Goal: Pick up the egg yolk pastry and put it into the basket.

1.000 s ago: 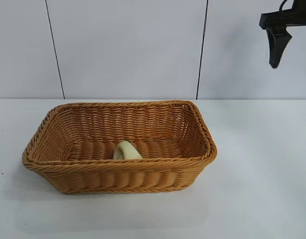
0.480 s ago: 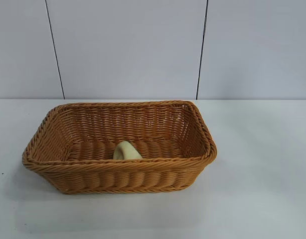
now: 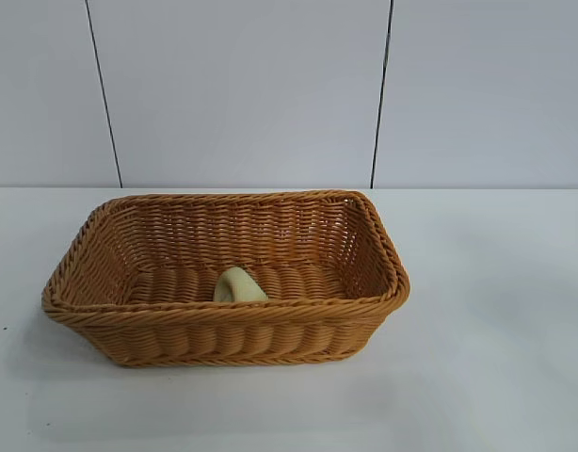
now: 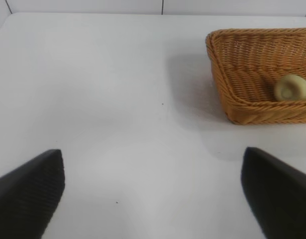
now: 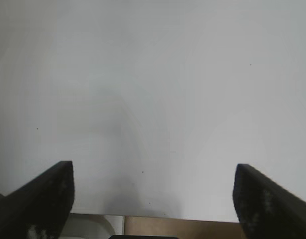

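Note:
The egg yolk pastry [image 3: 238, 285] is a pale cream dome lying inside the orange-tan wicker basket [image 3: 223, 313], near its front wall, tipped with its flat round face to the side. The left wrist view also shows the pastry [image 4: 292, 87] in the basket [image 4: 242, 104], far from my left gripper [image 4: 153, 191], which is open over bare table with nothing between its fingers. My right gripper [image 5: 153, 196] is open too, above the white table near its edge, holding nothing. Neither arm appears in the exterior view.
The white table [image 3: 496, 311] surrounds the basket, with a pale panelled wall behind it. In the right wrist view the table edge [image 5: 193, 219] shows, with a brown floor beyond it.
The right gripper, seen at the exterior view's top right a second ago, has left that view. The basket and pastry have not moved.

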